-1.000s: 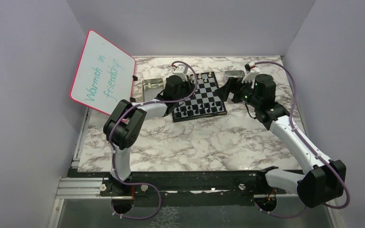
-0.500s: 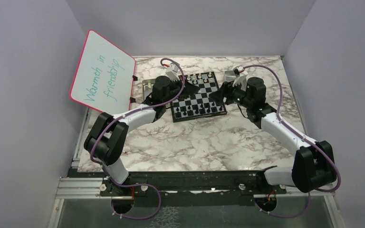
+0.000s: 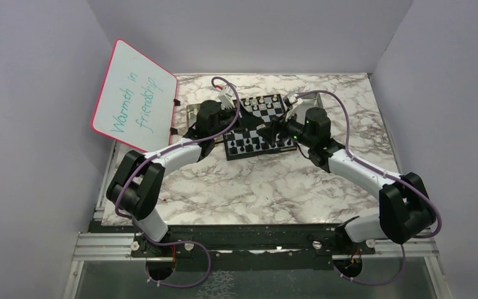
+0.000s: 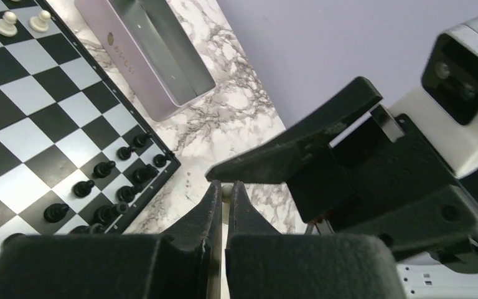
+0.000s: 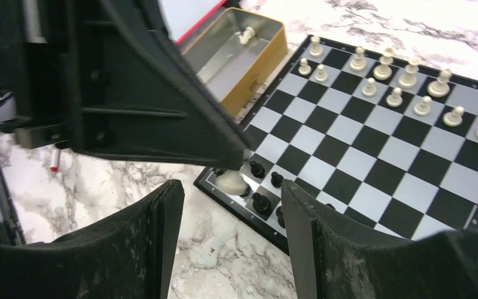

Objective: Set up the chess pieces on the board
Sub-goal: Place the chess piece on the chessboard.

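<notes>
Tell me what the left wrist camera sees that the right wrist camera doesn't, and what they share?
Only the left wrist view: a silvery tray beside the board, and the lilac wall. Only the right wrist view: a gold-sided tray with one pale piece inside, and a red-edged whiteboard corner. Both: the chessboard with pale pieces and black pieces on it, the left jaws shut on a small pale piece, and the right jaws open close by.
</notes>
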Controlling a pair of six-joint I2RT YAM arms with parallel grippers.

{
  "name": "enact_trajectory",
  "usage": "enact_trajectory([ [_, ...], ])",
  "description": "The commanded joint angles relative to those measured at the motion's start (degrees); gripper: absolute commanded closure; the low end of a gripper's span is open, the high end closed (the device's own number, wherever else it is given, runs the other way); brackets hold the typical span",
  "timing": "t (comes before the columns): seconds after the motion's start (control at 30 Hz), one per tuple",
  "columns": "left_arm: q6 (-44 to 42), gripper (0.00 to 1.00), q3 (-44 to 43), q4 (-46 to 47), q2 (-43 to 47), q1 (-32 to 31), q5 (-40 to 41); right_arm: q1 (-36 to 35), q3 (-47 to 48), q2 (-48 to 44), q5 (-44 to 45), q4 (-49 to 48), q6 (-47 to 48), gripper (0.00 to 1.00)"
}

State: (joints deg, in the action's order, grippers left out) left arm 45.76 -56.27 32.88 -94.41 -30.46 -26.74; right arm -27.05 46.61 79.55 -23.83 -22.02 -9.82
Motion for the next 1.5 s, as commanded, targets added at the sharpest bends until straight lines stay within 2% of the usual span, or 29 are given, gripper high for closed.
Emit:
enact_trajectory([
  [0.0,1.62,1.0,0.75,0.6,3.76,0.22,-4.04,-0.23,1.65,0.84,3.17,-1.84,3.53,0.4],
  [0.17,2.58,1.0,0.36,0.38,4.59,0.22,-7.69,-0.2,-0.55,-0.4,1.29,-5.57,5.75,0.64],
  [0.4,2.18,1.0,1.61,-3.92,6.34,0.22,-10.59,-0.2,-1.74,-1.62,-1.16,-7.79,8.16,0.79],
  [0.63,-3.82,0.99,1.0,-14.28,9.26,0.22,-10.9,-0.24,-2.87,-3.61,-3.5,-5.42,14.12,0.8],
  [0.8,-8.53,0.99,-2.87,-24.12,9.73,0.14,-10.57,-0.2,-3.45,-4.03,-2.94,-4.51,15.71,0.8],
  [1.0,-8.84,1.0,-4.59,-26.16,9.61,0.05,-10.1,-0.2,-4.23,-3.73,-3.87,-5.53,14.01,0.8],
  [1.07,-10.17,1.0,-6.15,-27.54,9.0,0.05,-8.8,-0.2,-4.4,-3.64,-2.99,-4.69,12.9,0.77],
  [1.1,-11.14,1.0,-7.12,-28.72,8.6,0.05,-7.4,-0.21,-4.42,-3.81,-2.19,-3.97,11.8,0.73],
  [1.23,-18.46,1.0,-12.53,-35.06,5.64,0.05,1.71,-0.2,-4.61,-6.04,1.6,1.17,5.56,0.45],
  [1.3,-20.9,1.0,-15.22,-36.2,3.94,0.05,5.65,-0.2,-5.04,-7.37,4.24,3.23,4.05,0.35],
  [1.47,-26.01,1.0,-19.52,-34.53,-1.04,0.05,19.0,-0.2,-3.65,-9.56,13.22,10.04,1.01,0.19],
])
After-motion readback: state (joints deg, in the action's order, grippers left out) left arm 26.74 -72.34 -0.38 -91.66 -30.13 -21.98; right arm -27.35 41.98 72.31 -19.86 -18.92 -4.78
